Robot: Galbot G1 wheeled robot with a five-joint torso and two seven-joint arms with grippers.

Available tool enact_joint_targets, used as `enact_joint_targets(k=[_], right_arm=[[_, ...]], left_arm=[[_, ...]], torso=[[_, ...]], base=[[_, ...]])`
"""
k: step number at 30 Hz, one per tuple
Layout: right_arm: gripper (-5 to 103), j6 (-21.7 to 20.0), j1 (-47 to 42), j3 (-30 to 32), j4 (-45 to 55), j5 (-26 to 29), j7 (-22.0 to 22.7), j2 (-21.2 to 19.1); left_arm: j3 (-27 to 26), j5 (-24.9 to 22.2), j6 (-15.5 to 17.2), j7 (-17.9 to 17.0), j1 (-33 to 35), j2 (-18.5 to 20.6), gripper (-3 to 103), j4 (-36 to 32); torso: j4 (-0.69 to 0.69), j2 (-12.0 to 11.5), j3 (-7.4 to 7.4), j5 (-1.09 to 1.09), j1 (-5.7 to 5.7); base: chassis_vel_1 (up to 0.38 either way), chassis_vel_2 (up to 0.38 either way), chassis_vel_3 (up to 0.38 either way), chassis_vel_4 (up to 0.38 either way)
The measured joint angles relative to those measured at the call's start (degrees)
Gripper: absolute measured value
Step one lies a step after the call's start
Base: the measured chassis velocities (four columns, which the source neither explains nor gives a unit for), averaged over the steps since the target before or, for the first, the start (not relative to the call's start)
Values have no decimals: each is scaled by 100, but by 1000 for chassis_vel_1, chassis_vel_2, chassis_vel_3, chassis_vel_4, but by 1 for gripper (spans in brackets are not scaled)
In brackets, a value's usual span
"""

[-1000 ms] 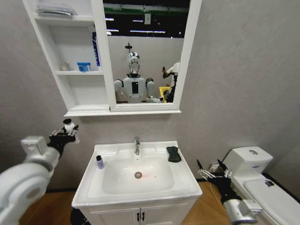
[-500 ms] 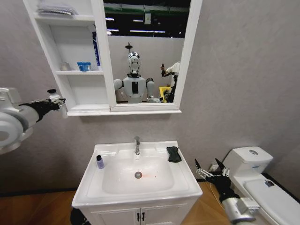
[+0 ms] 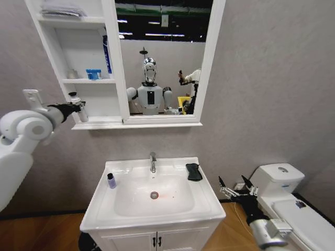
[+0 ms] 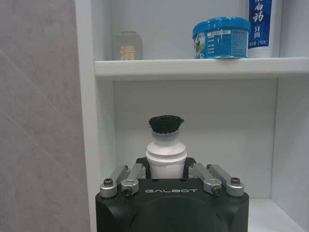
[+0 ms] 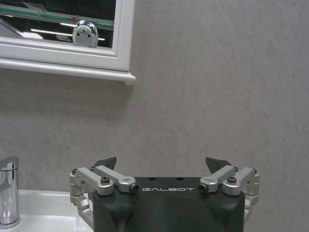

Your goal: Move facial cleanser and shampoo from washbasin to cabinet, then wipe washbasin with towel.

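Left end effector [image 3: 78, 109]: raised at the open front of the cabinet's [image 3: 50, 52] lowest compartment, closed around a small white bottle with a black-bristled brush on top, held upright.
Held bottle: inside the mouth of that compartment, below the middle shelf; not resting on the shelf floor as far as I can tell.
Right end effector [image 3: 236, 191]: low at the right of the washbasin [image 3: 204, 201], beside the toilet [image 3: 282, 180]; fingers spread wide, nothing held.
Washbasin: white, chrome tap [image 3: 153, 162] at the back, drain in the bowl.
Purple bottle [image 3: 111, 181]: small, dark cap, upright on the left rim of the washbasin.
Towel [image 3: 194, 171]: black, lying on the back right corner of the washbasin, right of the tap.
Middle shelf: blue round tub [image 4: 221, 37], small grey box [image 4: 128, 46], tall blue-and-white tube [image 4: 260, 26].
Mirror [image 3: 162, 57]: joined to the cabinet's right side.
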Motion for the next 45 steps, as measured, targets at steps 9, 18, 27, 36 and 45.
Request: enact_joint_targets(k=[9,18,27,36,45], right_arm=[[100,89,-54,139,-73,100,-2,-8],[100,152,-75,145,-128,114,-1,39],[100,155,-25,159,-162,119,16,38],[100,154,2,177,-204,121,23,23],[100,145,7,163,-205,116,27,25]], left_arm=[[608,408,-108,155,-743,-359,32,662],[804,785,-205,181,-1021,-715,32,1223],[746,1000,-238,185,-907,-853,32,1396],[687,1046,-214,174,-846,-983,48,1395],[491,1012,-150,164,-587,-820,80,1159]], torso=[[1,0,-1,1,-1],[1,0,0,-1,-1],[1,0,0,-1,-1],[0,1,-1,0,-2],[1,1,-1,-1,-1]], base=[[0,0,0,0],[0,0,0,0],[0,0,0,0],[0,0,0,0],[0,0,0,0]])
